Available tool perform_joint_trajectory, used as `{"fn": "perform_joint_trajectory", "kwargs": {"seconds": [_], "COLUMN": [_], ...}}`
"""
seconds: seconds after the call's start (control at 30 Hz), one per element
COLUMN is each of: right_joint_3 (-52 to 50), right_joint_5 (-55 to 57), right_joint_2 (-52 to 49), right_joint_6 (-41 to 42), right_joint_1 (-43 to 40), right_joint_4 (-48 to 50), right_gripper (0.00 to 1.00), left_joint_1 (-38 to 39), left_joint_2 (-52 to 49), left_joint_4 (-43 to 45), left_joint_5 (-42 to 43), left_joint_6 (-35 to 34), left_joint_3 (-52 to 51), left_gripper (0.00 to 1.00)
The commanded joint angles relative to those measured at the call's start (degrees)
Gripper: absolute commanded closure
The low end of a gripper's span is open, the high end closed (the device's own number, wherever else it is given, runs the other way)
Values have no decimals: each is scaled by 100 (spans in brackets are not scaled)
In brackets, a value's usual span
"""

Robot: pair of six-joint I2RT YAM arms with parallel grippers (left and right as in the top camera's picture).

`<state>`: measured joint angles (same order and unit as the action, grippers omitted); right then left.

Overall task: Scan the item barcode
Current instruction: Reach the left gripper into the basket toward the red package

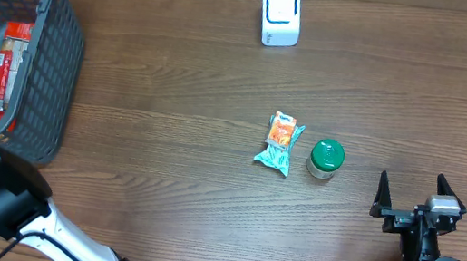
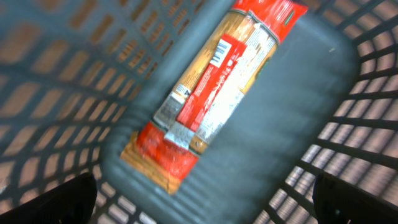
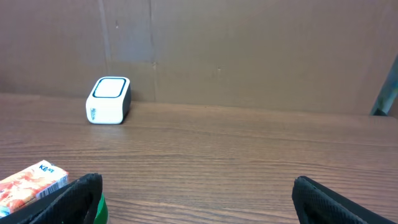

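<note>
- The red-and-tan packet (image 2: pixel 205 93) is lying flat on the floor of the grey basket (image 1: pixel 56 60) at the far left, slanted across the left wrist view. I am treating it as the item to scan.
- The left gripper (image 2: pixel 210 205) is hovering over it inside the basket, jaws spread wide with nothing between them. The view is blurred, so I am judging the gap loosely.
- I am planning to turn the wrist so the jaws straddle the packet's narrow width near its middle. Then I would descend straight, so that neither finger catches the mesh wall.
- A white patch with dark bars near the packet's upper end may be the barcode, so I am aiming to keep the fingers off it.
- The white scanner (image 1: pixel 281 15) is sitting at the far side of the surface (image 1: pixel 168 140), well apart from the basket, so a firm hold matters for the carry.
- The snack pouch (image 1: pixel 279 142) and green-lidded jar (image 1: pixel 326 158) are lying mid-surface, just beside each other.
- The right gripper (image 3: pixel 199 202) is resting at the near right, jaws apart and empty.
</note>
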<state>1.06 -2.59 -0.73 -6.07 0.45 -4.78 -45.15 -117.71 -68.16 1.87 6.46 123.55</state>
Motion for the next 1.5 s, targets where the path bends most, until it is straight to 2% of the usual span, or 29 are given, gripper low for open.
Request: {"fn": "perform_joint_trajectory", "kwargs": {"seconds": [0.0,0.37,0.63,0.9,1.03,1.23,1.3,1.33,1.47], "right_joint_3": [-61,-61,-61,-61,-61,-61,-61,-61,-61], "right_joint_5": [-7,-7,-7,-7,-7,-7,-7,-7,-7], "right_joint_2": [57,57,57,57,57,57,57,57,57], "right_joint_6": [-20,-20,-20,-20,-20,-20,-20,-20,-20], "right_joint_1": [-20,-20,-20,-20,-20,-20,-20,-20,-20], "right_joint_4": [15,15,15,15,15,15,15,15,15], "right_gripper": [0,0,0,0,0,0,0,0,0], "left_joint_1": [-33,-31,-57,-57,-57,-57,-57,-57,-57], "left_joint_2": [-330,-1443,-2017,-2684,-2691,-2295,-2074,-1910,-1270], "left_joint_4": [184,717,992,833,680,422,367,350,372], "left_joint_5": [74,160,168,225,223,227,229,243,396], "left_joint_6": [483,1187,1287,1281,1231,820,638,527,162], "left_joint_3": [-9,-9,-9,-9,0,293,452,531,664], "left_gripper": [0,0,0,0,23,36,55,58,59]}}
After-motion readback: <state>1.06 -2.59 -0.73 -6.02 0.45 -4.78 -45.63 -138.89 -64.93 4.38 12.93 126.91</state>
